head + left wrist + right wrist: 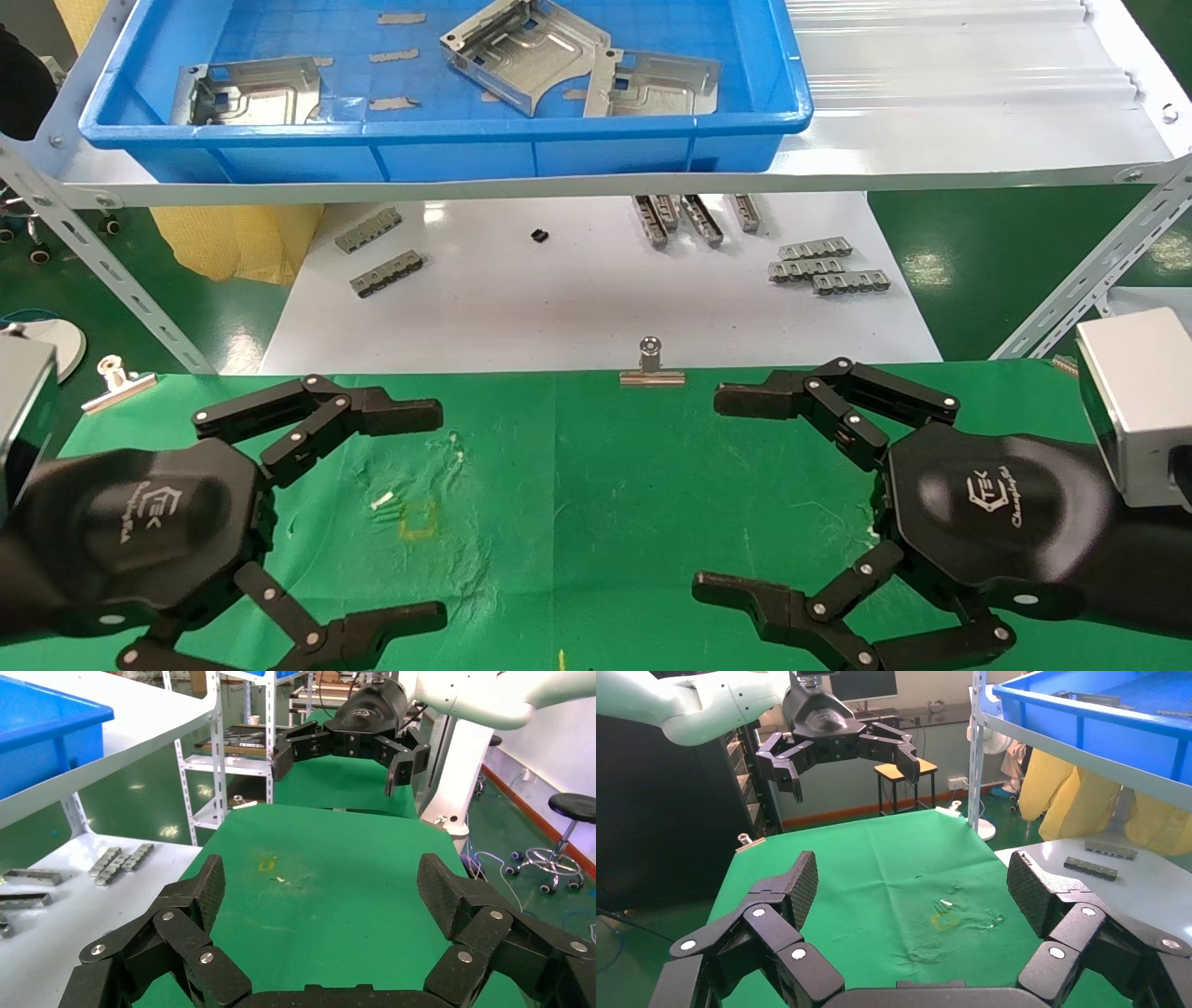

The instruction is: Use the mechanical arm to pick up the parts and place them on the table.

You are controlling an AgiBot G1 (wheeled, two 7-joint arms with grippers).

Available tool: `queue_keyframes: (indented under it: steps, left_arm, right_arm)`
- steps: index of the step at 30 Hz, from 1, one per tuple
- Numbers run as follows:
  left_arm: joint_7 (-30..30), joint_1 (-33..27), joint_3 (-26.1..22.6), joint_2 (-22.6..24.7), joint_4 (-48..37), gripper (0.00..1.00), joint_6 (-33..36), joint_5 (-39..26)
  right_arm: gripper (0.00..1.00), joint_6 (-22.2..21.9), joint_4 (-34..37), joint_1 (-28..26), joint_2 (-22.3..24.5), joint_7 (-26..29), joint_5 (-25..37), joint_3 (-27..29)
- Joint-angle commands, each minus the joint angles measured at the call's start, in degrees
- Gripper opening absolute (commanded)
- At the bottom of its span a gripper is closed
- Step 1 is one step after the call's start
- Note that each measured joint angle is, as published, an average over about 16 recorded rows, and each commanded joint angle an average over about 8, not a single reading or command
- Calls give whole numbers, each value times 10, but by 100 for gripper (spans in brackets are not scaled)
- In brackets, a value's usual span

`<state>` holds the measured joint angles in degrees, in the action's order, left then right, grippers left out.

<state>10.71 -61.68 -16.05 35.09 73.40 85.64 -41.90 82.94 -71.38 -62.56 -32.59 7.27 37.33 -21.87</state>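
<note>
Left gripper (438, 513) high over the left half of the table (596, 485), fingers spread wide apart, nothing between them. Right gripper (722, 494) mirrored over the right half, fingers likewise spread wide, empty, tips facing the left gripper across bare green cloth. Both clear of the cloth in the wrist views, each hovering above it.

3 parts in the blue bin (447, 140) on the upper white shelf (931, 140), well beyond and above both grippers: 1 part (251, 91) flat near the bin's left end, 1 part (521, 51) tilted up near the middle, 1 part (656, 86) just to its right, touching or overlapping it. A few grey tape strips (396, 56) stuck on the bin floor between them.

Lower down, on the white board (577, 298) between bin and table: small grey slotted bars in 3 groups, 2 at the left (377, 252), 4 at the middle (694, 219), 3 at the right (829, 270), plus a small black piece (538, 236).

Silver binder clip (651, 365) at the middle of the table's far edge, another binder clip (116, 380) at its left corner. Yellowish mark (417, 517) and small white flecks on the cloth just right of the left gripper.
</note>
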Motion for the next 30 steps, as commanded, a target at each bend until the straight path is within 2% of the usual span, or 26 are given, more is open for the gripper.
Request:
queue_keyframes:
  steps: [1,4,5,30]
  left_arm:
    - [0,0,0,0,0,100,0,0]
    - [0,0,0,0,0,100,0,0]
    - [0,0,0,0,0,100,0,0]
    - [0,0,0,0,0,100,0,0]
  right_arm:
    - [9,0,0,0,0,0,0,0]
    - [6,0,0,0,0,0,0,0]
    - [0,0,0,0,0,0,0,0]
    - [0,0,0,0,0,0,0,0]
